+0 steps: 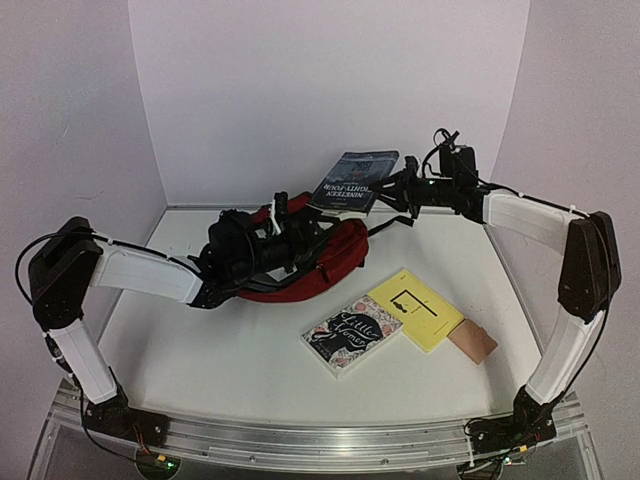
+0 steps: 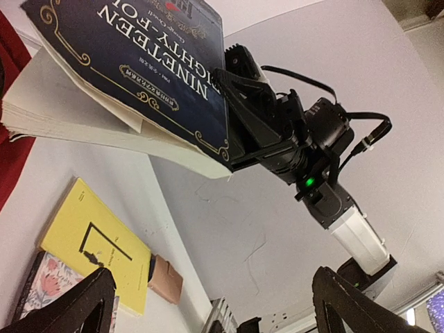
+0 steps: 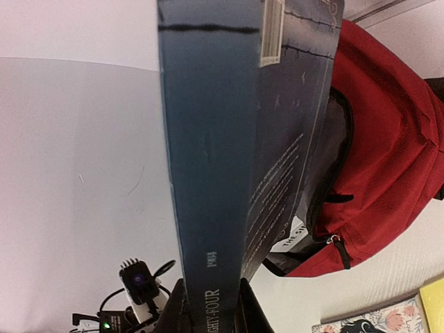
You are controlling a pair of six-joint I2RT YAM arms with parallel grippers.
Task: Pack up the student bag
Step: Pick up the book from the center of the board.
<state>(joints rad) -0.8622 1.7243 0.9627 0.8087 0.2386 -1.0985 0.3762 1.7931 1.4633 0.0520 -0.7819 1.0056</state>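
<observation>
The dark red student bag (image 1: 320, 270) lies mid-table with its zipped mouth open toward the left. It also shows in the right wrist view (image 3: 388, 139), with a book (image 3: 291, 239) lying inside the opening. My right gripper (image 1: 400, 190) is shut on the spine of a dark blue "Nineteen Eighty-Four" book (image 1: 355, 180) and holds it in the air just behind and above the bag's mouth. The right wrist view shows the gripper (image 3: 211, 316) clamping the book (image 3: 229, 139). My left gripper (image 1: 295, 235) is at the bag's top edge; its fingers (image 2: 76, 305) are spread wide with nothing between them.
A floral "Little Women" book (image 1: 350, 335), a yellow book (image 1: 420, 308) and a tan pouch (image 1: 472, 342) lie on the table in front of and to the right of the bag. White walls close in the back and sides.
</observation>
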